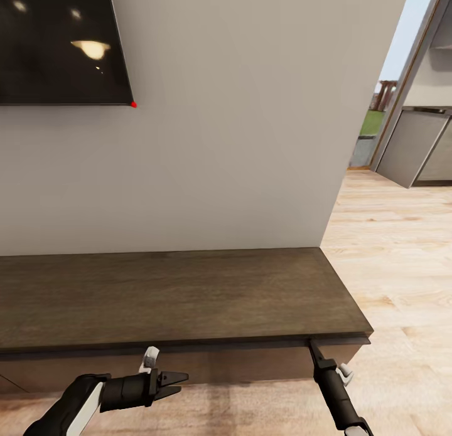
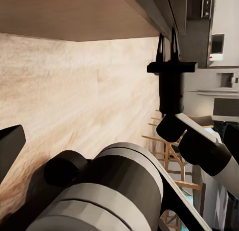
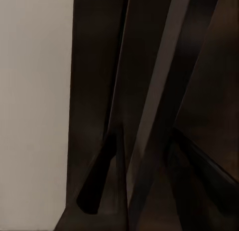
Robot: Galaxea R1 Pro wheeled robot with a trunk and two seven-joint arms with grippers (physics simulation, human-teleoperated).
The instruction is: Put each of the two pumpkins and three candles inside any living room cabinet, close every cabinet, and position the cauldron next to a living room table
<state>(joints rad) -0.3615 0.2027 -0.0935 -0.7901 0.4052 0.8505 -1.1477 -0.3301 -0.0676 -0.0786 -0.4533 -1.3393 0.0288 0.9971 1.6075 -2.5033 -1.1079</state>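
- While the cabinet (image 1: 182,295) runs long and low along the wall straight ahead, its dark top is bare and no pumpkin, candle or cauldron is to be seen on or near it.
- Right gripper (image 1: 312,345) has its fingertips up under the overhanging top edge, at the upper rim of the end front; the left wrist view shows its two fingers (image 2: 160,48) a narrow gap apart and holding nothing.
- Left gripper (image 1: 179,382) hovers low before the front panel, jaws parted a little and empty.
- Judged from this, the step is working that end front, either hooking it open or pressing it home. To do it well, seat the fingertips fully behind the lip, then move straight and level so they do not slip off the handleless edge.
- Count: one cabinet, two grippers, one dark wall screen (image 1: 59,44).
- Beyond, pale wood floor (image 1: 402,266) leads to grey kitchen units (image 1: 417,147).
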